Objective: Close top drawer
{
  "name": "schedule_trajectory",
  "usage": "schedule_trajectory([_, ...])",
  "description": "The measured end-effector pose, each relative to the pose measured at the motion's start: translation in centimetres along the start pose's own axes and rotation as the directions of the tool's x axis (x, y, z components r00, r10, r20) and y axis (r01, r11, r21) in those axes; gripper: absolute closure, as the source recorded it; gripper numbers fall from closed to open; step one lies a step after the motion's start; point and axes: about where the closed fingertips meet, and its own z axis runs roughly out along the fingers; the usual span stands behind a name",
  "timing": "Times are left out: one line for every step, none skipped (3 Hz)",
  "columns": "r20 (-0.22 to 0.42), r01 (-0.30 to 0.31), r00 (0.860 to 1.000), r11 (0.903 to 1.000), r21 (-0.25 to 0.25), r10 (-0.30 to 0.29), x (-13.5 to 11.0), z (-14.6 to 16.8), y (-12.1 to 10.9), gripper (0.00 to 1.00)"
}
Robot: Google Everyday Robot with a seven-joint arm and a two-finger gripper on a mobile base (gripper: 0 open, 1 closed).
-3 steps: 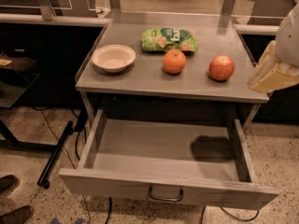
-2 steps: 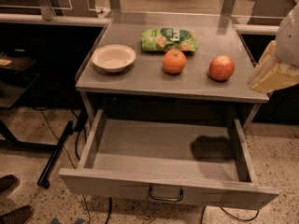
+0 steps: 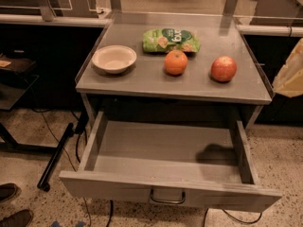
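The top drawer (image 3: 165,155) is pulled fully out of the grey cabinet, wide, shallow and empty, with a dark shadow on its floor at the right. Its front panel (image 3: 118,188) faces me, with a dark metal loop handle (image 3: 167,197) at its centre. My gripper (image 3: 289,72) shows as a pale yellowish shape at the right edge of the camera view, beside the cabinet top's right rim. It is well above and to the right of the drawer and touches nothing.
On the cabinet top (image 3: 142,82) sit a white bowl (image 3: 114,58), a green snack bag (image 3: 171,40), an orange (image 3: 175,62) and a red apple (image 3: 223,68). A black desk leg (image 3: 54,157) and cables lie on the floor to the left. Shoes (image 3: 10,202) show at bottom left.
The arm at the right edge has drawn slightly further right, so its white upper part no longer shows. The drawer is as far open as before.
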Motion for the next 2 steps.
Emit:
schedule_trajectory([-0.051, -0.043, 0.998, 0.9982, -0.043, 0.040, 1.7, 2.6, 1.5, 1.00])
schedule_trajectory([-0.122, -0.080, 0.990, 0.9912, -0.106, 0.067, 3.7, 6.1, 2.3, 1.00])
